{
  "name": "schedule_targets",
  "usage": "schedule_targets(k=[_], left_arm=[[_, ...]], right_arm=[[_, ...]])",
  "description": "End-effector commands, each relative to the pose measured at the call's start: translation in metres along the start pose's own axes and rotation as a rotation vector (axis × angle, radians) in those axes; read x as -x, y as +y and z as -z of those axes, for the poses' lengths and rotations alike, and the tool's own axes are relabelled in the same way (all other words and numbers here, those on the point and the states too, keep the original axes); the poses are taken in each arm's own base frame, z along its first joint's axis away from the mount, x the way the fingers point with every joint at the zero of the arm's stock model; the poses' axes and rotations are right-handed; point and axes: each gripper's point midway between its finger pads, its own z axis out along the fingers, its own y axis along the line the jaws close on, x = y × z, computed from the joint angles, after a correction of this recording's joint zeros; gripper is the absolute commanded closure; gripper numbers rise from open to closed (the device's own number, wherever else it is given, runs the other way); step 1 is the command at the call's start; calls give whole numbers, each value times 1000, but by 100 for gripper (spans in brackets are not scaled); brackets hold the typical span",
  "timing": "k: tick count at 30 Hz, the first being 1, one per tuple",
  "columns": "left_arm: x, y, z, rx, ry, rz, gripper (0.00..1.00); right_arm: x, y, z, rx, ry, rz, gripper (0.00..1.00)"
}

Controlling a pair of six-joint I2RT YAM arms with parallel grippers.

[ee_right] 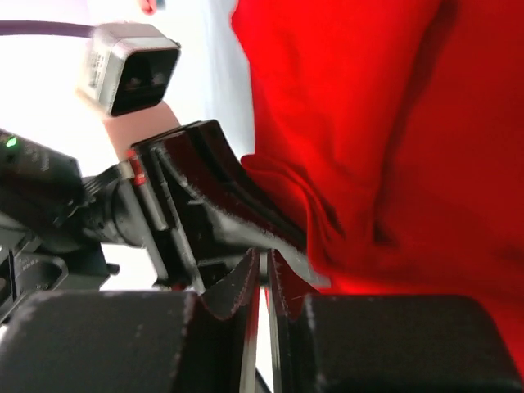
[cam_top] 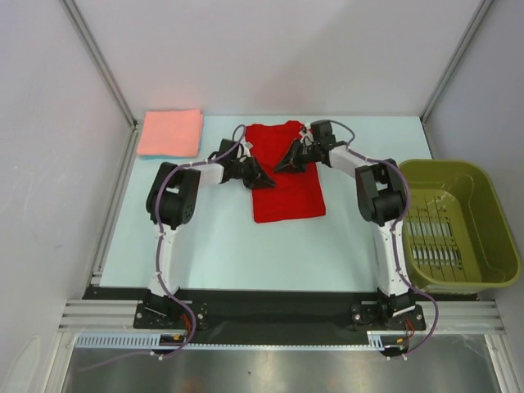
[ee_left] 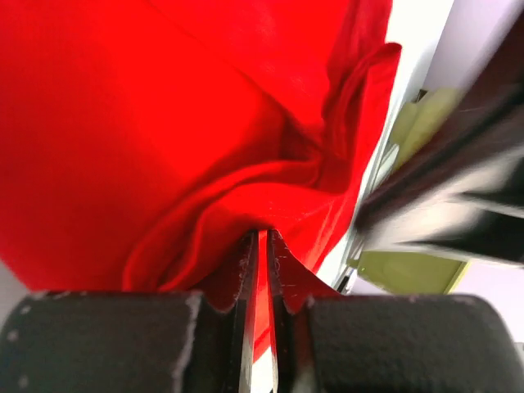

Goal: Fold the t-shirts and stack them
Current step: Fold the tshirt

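Observation:
The red t-shirt [cam_top: 285, 184] lies in the middle of the table as a narrow folded strip, with a pucker of cloth [ee_left: 246, 188] running up to my left fingertips. Folded at the back left corner is the salmon-pink t-shirt [cam_top: 170, 133]. My left gripper [cam_top: 265, 182] [ee_left: 262, 234] rests on the red shirt's left edge, its jaws a thin slit apart, and red cloth and table show through the gap. From the right, my right gripper [cam_top: 281, 166] [ee_right: 264, 252] meets it. Its jaws are also a thin slit apart with nothing between them. The two grippers nearly touch.
An olive-green plastic basket [cam_top: 483, 209] stands at the table's right edge beside the right arm. Grey walls and metal frame rails enclose the table on the left, back and right.

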Motion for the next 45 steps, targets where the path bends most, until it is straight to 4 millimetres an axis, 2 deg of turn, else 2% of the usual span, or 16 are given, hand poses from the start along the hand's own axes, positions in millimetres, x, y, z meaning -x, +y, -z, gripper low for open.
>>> schedule_targets(k=[1,4,12,16,19,21,25,28,30,31,33,34,35,36,41,45], left_arm=[[26,-26,9,-95,-55,-19,88],[31,-16,13,-83,-64,-7,89],[49,14,22,-56,-94,30,89],[58,25,21,-34,-89,32,89],[61,21,25,-10,-87,15,88],[70,2,37,-7,-113,-37,84],[71,-24,75,101,-179,-188,57],[57,-47,109,161,-208,-293,44],[39,-34,117,218,-196,-286,39],[28,-44,128,214,-203,-307,38],[-3,-21,127,247,-159,-270,35],[-15,-29,130,239,-170,-289,34],[-37,-6,126,280,-136,-258,32],[-52,-4,121,288,-123,-258,30],[-113,23,106,298,-74,-166,28],[-133,37,96,329,-81,-56,34]], right_arm=[[7,13,-13,112,3,-60,89],[9,-11,-12,86,0,-83,90],[47,-85,23,74,-117,-164,90],[65,-107,41,73,-154,-196,88],[77,-108,57,75,-172,-192,88],[83,-100,69,70,-183,-153,87],[78,-84,102,-51,-174,-94,83],[59,-81,129,-206,-137,-16,65],[34,-87,147,-314,-89,-11,54],[24,-87,151,-336,-75,-11,50],[4,-75,161,-354,-65,21,40],[-18,-86,160,-378,-26,4,37],[-30,-90,160,-391,-16,10,35],[-53,-90,162,-395,6,10,31],[-103,-101,165,-367,27,-22,30],[-133,-107,163,-340,50,-54,34]])
